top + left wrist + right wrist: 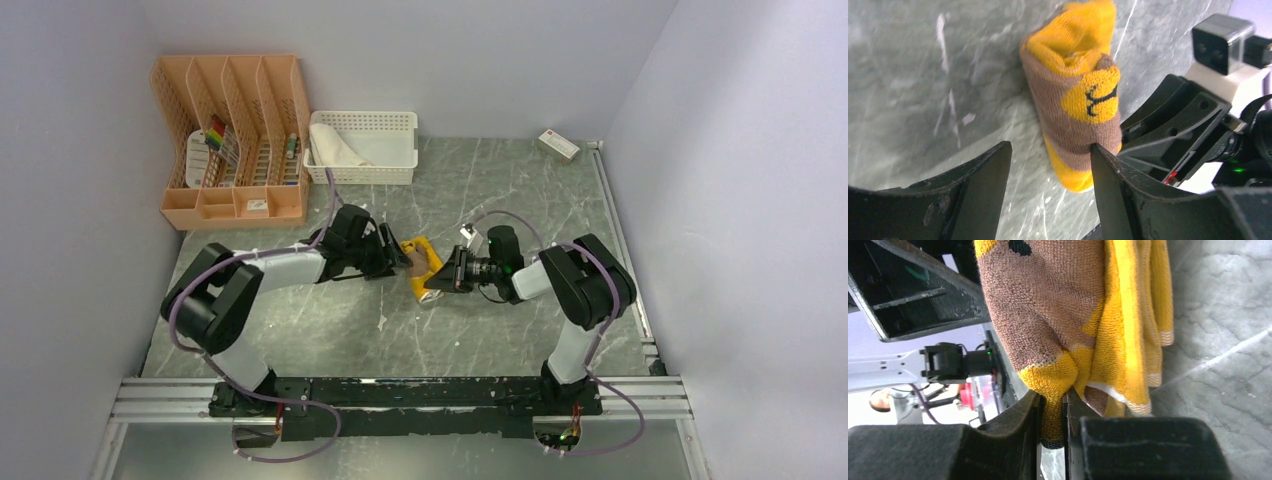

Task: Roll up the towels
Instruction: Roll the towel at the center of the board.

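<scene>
The mustard-yellow towel (422, 265) with brown patches lies bunched into a loose roll on the table between my two grippers. In the left wrist view this towel (1075, 95) sits just ahead of my left gripper (1048, 162), which is open; its right fingertip (1100, 160) touches the roll's brown side. My right gripper (1052, 412) is shut on a yellow fold of the towel (1058, 315) at the roll's other end. From above, the left gripper (393, 256) and right gripper (446, 276) flank the roll closely. The white towel (335, 148) lies in the white basket.
The white lattice basket (385, 122) stands at the back centre. An orange file organiser (235, 140) is at the back left and a small box (558, 146) at the back right. The right gripper's body (1173, 130) is close behind the roll in the left wrist view.
</scene>
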`<action>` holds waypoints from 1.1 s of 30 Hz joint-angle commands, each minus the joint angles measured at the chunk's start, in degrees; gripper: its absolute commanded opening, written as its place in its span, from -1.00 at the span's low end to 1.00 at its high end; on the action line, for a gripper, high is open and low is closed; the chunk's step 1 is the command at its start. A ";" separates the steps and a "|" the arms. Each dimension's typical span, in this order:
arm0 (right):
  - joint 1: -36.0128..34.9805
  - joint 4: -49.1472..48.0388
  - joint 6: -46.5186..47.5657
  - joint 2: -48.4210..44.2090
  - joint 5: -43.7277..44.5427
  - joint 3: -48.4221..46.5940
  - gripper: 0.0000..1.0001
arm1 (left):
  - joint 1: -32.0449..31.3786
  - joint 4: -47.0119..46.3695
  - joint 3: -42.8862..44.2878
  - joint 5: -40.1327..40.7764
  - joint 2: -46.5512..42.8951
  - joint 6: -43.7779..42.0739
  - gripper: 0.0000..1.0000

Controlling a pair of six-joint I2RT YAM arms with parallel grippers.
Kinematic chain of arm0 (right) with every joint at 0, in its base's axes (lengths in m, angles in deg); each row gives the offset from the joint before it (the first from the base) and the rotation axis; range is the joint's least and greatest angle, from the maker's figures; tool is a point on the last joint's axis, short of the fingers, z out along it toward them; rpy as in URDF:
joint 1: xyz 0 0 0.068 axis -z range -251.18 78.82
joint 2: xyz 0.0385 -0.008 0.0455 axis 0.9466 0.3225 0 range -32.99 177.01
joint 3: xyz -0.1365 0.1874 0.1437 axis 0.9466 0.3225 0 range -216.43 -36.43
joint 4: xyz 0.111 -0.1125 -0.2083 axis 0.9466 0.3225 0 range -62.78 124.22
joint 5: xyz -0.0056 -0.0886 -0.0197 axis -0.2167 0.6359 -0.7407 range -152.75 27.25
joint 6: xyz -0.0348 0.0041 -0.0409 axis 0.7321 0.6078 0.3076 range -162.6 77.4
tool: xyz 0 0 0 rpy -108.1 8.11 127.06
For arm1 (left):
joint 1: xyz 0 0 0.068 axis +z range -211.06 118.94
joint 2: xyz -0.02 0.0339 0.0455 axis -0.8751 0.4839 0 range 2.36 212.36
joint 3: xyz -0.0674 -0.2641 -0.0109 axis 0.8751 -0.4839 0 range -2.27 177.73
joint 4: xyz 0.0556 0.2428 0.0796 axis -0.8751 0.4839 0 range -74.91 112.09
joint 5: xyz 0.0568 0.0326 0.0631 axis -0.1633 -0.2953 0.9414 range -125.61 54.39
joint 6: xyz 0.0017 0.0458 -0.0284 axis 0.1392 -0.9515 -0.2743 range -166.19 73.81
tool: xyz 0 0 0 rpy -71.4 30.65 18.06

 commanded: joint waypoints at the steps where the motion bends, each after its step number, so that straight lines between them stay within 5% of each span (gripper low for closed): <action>1: 1.61 -13.61 -9.37 4.32 -7.31 2.48 -1.00 | -0.81 -6.14 4.82 1.98 4.28 -1.73 0.39; 10: 2.02 -2.40 -2.21 2.77 -5.72 -0.01 -0.97 | -1.79 -9.34 10.36 3.04 12.19 -3.11 0.32; 12: 2.00 3.47 0.66 1.90 -5.18 -1.77 -0.53 | -1.82 -10.32 10.90 2.65 14.06 -2.96 0.10; 16: 1.95 18.99 10.94 -3.03 0.76 -5.94 0.35 | -1.90 -9.99 12.18 2.22 16.78 -2.95 -0.84; 21: -0.57 41.37 23.18 -16.11 26.30 -13.42 0.61 | -1.91 -3.85 15.49 2.98 17.70 -5.36 -0.86; 27: -16.69 55.16 31.19 -24.06 62.25 -22.63 0.65 | -1.90 14.27 25.50 6.39 18.57 -10.14 -0.87; 33: -31.01 58.84 32.60 -18.75 76.94 -25.59 0.65 | -1.88 18.59 25.96 8.80 16.86 -10.35 -0.86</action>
